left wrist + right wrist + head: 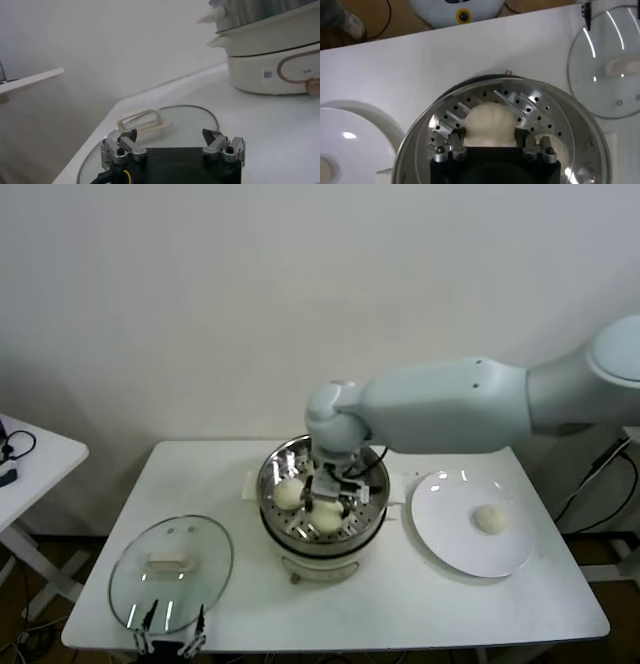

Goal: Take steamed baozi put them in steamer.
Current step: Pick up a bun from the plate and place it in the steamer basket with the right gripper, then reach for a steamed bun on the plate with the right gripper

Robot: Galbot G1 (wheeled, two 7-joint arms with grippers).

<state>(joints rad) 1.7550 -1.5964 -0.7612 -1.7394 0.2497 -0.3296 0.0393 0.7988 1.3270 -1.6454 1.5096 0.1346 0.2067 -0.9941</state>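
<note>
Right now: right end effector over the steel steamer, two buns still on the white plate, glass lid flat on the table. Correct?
Not quite. The head view shows one cream-white dough bun on the flat white plate, not two. The right end effector is over the round shiny steel steamer; the round glass lid lies flat.

The right arm reached in from the right, wrist bent downward, with the right gripper (326,489) pointing straight down, fingers (456,136) parted. The left gripper (172,145) was parked low at the near left, fingers spread apart.
</note>
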